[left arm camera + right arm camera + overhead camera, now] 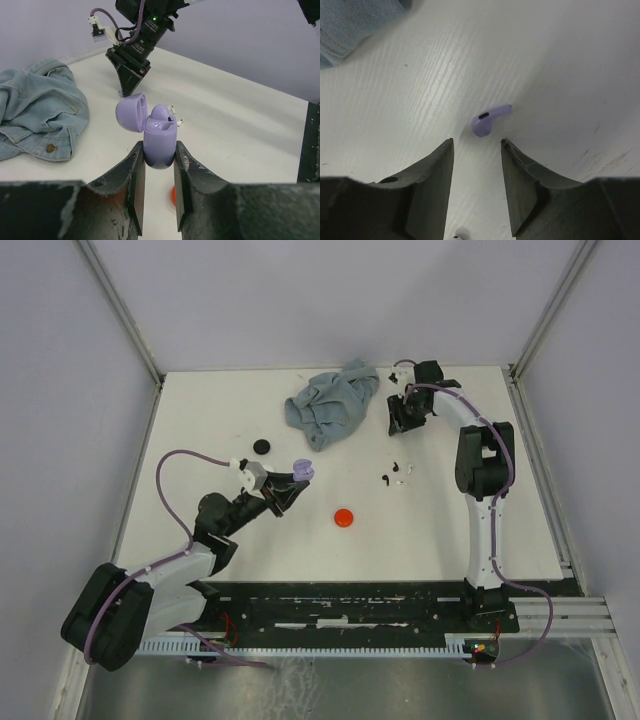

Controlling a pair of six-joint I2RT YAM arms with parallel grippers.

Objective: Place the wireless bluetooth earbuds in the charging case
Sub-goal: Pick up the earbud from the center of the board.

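Observation:
My left gripper (159,150) is shut on the lilac charging case (160,142), holding it upright above the table with its lid (131,112) flipped open. In the top view the case (301,471) hangs left of centre. A lilac earbud (487,121) lies on the table just beyond the tips of my right gripper (477,142), which is open and holds nothing. A white earbud (462,232) peeks out below, between its fingers. Small black and white earbuds (398,472) lie scattered near the right arm. In the top view my right gripper (400,420) points down at the back, just right of centre.
A crumpled denim cloth (333,405) lies at the back centre, left of the right gripper. A red disc (344,517) sits mid-table and a black disc (262,446) to the left. Grey walls enclose the white table (200,430).

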